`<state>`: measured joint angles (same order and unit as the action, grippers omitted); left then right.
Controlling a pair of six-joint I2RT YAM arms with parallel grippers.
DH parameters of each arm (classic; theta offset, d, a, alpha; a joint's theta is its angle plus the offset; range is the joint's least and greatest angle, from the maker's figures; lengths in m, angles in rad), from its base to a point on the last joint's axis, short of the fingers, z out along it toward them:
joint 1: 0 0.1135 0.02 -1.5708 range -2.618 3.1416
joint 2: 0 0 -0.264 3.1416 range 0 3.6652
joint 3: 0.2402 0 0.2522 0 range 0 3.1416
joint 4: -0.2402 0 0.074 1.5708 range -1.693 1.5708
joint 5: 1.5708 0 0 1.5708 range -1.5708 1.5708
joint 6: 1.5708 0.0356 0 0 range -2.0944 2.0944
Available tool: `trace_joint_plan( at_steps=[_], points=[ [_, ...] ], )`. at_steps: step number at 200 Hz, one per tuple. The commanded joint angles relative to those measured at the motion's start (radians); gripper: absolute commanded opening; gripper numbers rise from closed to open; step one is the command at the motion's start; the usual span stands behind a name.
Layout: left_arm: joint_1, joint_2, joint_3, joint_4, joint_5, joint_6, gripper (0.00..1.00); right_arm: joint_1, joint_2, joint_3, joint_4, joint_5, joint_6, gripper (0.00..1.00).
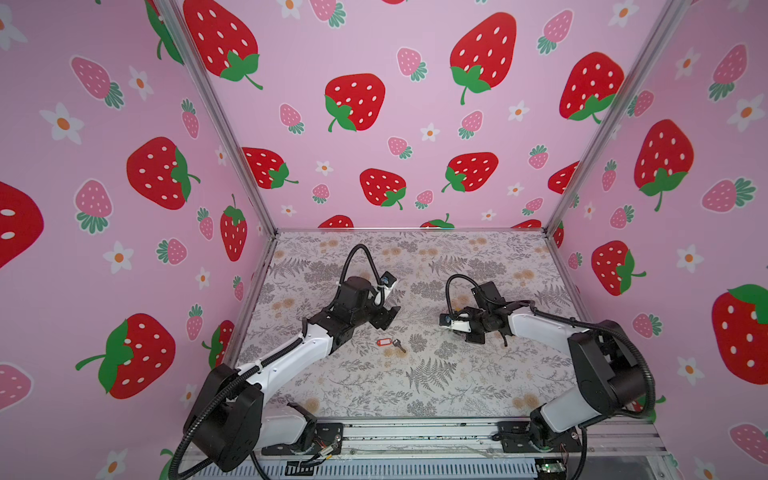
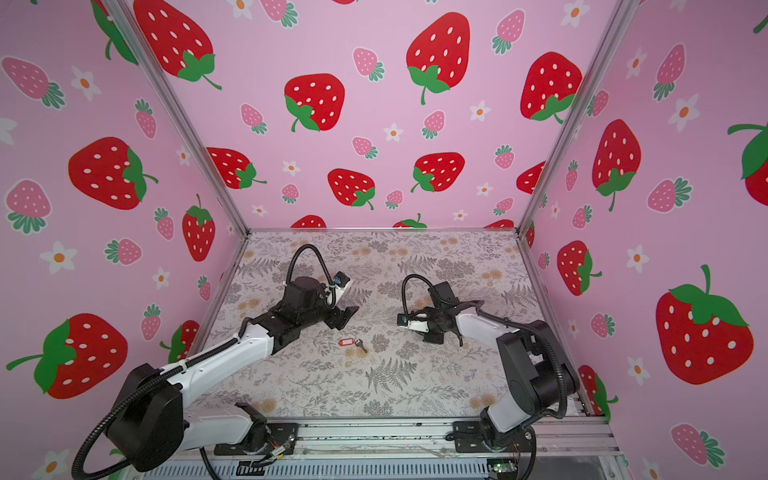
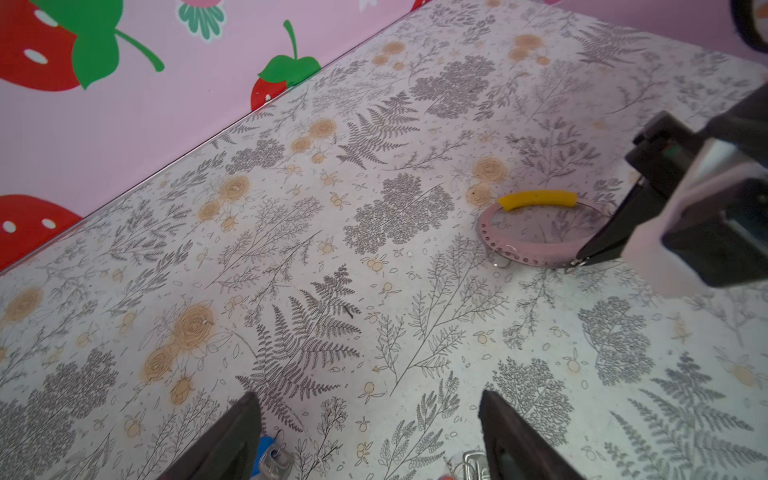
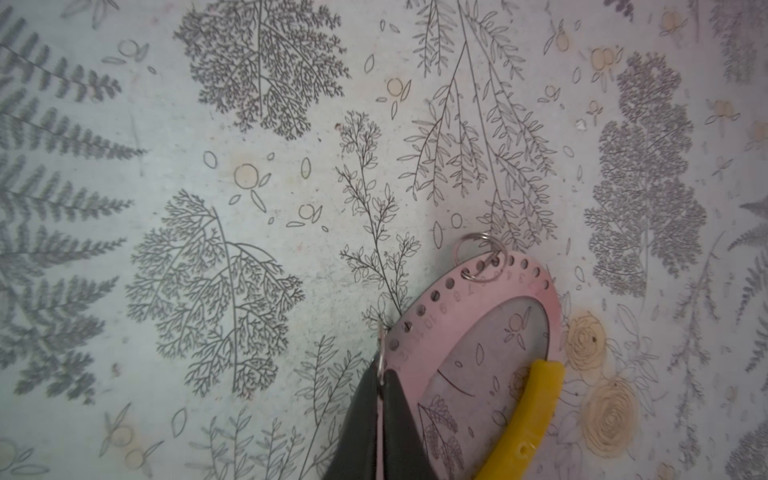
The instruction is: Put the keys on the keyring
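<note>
Bright, even, soft light; only faint shadows on the table (image 1: 415,374) beneath the arms (image 1: 286,357). In both top views the walls (image 2: 50,291) stretch at 9 and 3 o'clock. The right gripper (image 4: 380,376) looks blurred close up.

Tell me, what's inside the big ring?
Just the flowery table shows inside the ring, nothing else. The shut right fingers hide a bit of its rim.

Pink walls (image 1: 374,50) printed with red and pale strawberries, green leaves and small white flowers close in three sides, meeting at silver metal posts (image 1: 219,112). The bench (image 1: 415,386) has a pale covering of grey ferns and tan roses. A metal rail (image 1: 415,432) runs along its near edge. The light seems soft and even.
</note>
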<state>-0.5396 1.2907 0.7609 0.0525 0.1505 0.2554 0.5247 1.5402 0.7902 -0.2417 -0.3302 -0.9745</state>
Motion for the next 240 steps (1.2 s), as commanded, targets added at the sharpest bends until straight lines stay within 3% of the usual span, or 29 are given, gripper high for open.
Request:
trace_joint_plan(
  at_steps=[1, 45, 95, 163, 240],
  points=[
    [-0.037, -0.004, -0.005, 0.038, 0.122, 0.094, 0.81, 0.013, -0.079, 0.047, -0.048, -0.069, -0.027, 0.08],
    [-0.109, 0.086, 0.065, -0.01, 0.218, 0.225, 0.63, 0.045, -0.15, 0.101, -0.085, -0.088, -0.038, 0.07],
    [-0.155, 0.148, 0.155, 0.004, 0.212, 0.276, 0.57, 0.082, -0.197, 0.151, -0.117, -0.123, -0.039, 0.07],
    [-0.166, 0.122, 0.111, 0.088, 0.212, 0.284, 0.49, 0.136, -0.213, 0.175, -0.107, -0.162, -0.023, 0.08],
    [-0.166, 0.057, 0.035, 0.119, 0.285, 0.328, 0.38, 0.138, -0.224, 0.185, -0.094, -0.256, 0.011, 0.08]
  ],
)
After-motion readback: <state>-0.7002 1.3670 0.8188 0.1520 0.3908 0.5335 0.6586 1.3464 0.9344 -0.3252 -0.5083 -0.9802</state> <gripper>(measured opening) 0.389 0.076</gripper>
